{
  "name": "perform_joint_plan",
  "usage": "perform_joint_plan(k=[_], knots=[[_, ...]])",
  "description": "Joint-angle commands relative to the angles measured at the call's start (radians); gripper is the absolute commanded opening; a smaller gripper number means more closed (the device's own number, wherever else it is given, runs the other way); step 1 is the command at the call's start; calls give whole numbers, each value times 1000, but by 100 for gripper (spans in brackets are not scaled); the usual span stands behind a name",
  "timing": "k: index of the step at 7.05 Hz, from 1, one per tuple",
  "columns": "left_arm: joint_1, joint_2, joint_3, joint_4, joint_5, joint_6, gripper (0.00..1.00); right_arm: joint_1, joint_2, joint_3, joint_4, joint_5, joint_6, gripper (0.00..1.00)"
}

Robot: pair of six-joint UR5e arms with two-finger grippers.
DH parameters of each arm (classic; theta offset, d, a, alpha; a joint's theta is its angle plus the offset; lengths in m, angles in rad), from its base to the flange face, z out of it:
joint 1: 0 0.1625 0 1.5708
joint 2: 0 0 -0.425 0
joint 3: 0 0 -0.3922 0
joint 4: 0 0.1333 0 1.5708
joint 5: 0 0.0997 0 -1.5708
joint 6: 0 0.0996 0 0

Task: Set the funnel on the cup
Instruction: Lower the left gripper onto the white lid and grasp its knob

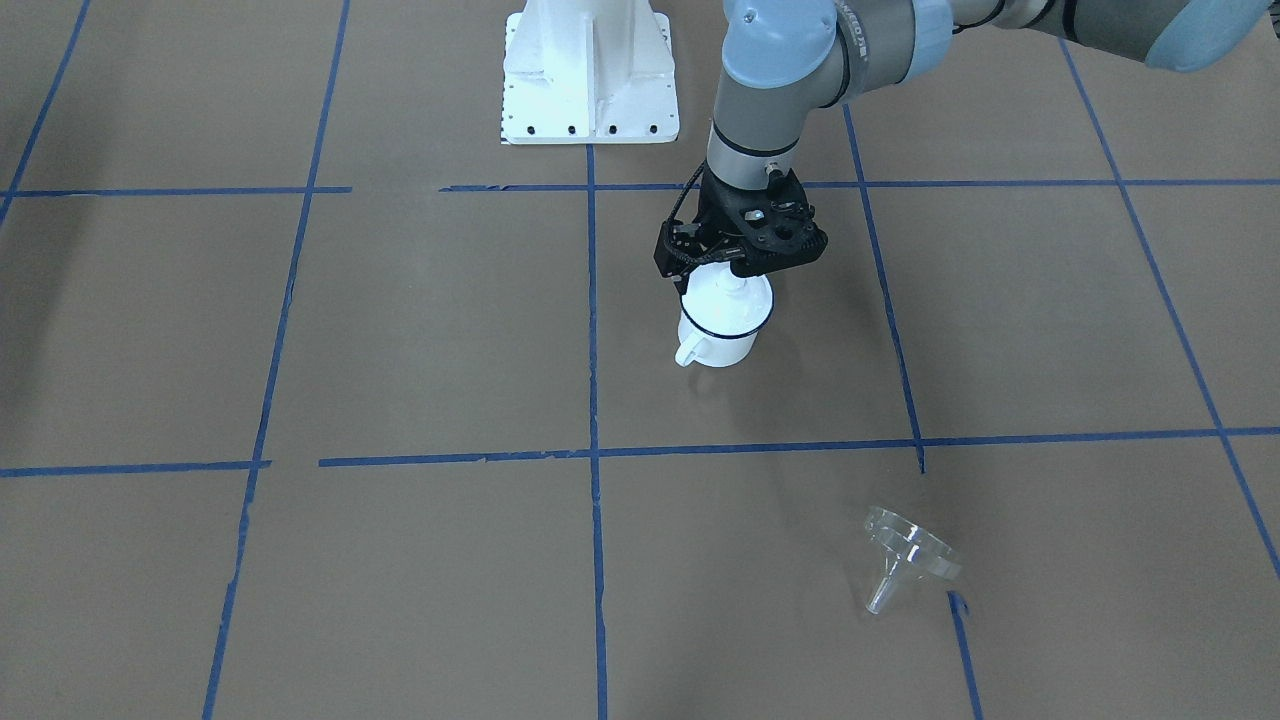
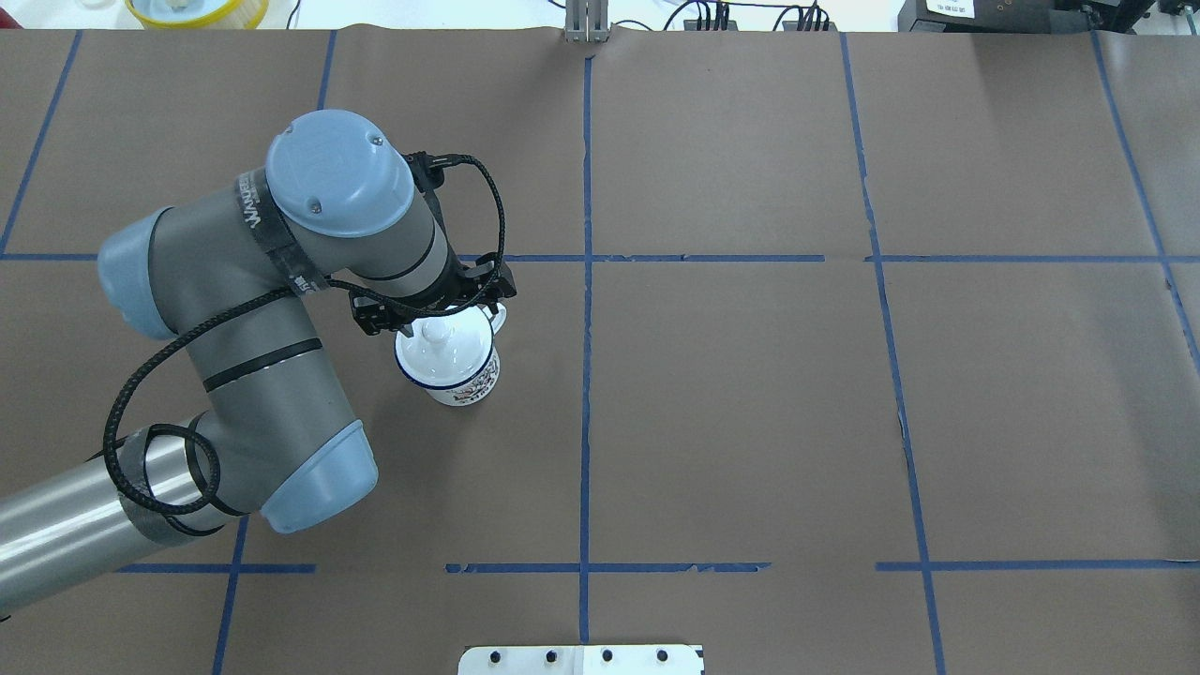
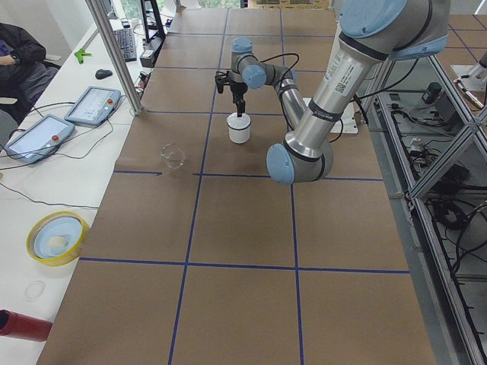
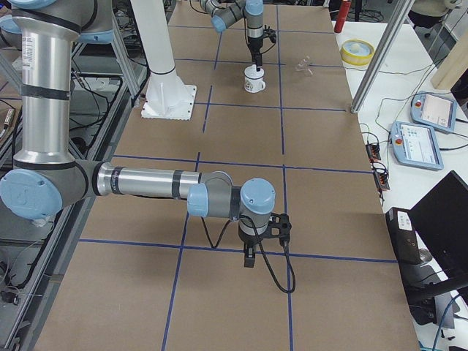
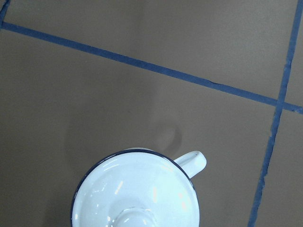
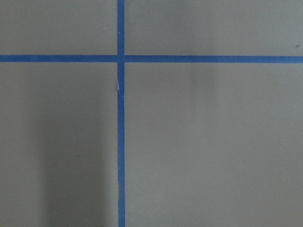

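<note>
The cup (image 1: 720,342), a white enamel mug with a dark blue rim, stands upright on the brown table with a round white lid with a knob (image 1: 727,300) on it. It also shows in the overhead view (image 2: 461,382) and the left wrist view (image 5: 189,163). My left gripper (image 1: 738,272) hangs straight down just over the lid's knob; its fingers are hidden, so I cannot tell its state. The clear funnel (image 1: 910,555) lies on its side far from the cup, towards the operators' side. My right gripper (image 4: 249,257) points down at bare table far away; I cannot tell its state.
The white robot base (image 1: 590,75) stands at the table's edge behind the cup. A yellow bowl (image 3: 57,237), a red cylinder (image 3: 21,325) and tablets (image 3: 91,105) lie on the white side bench beyond the table. Blue tape lines grid the brown table (image 1: 420,330).
</note>
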Motion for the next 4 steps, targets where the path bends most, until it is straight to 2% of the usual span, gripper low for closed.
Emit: perform_joint_plan(k=[1, 4], knots=[[-1, 24, -2, -11, 7, 8, 100, 0, 0, 0, 0, 0, 0, 100], [1, 26, 4, -36, 5, 8, 100, 0, 0, 0, 0, 0, 0, 100]])
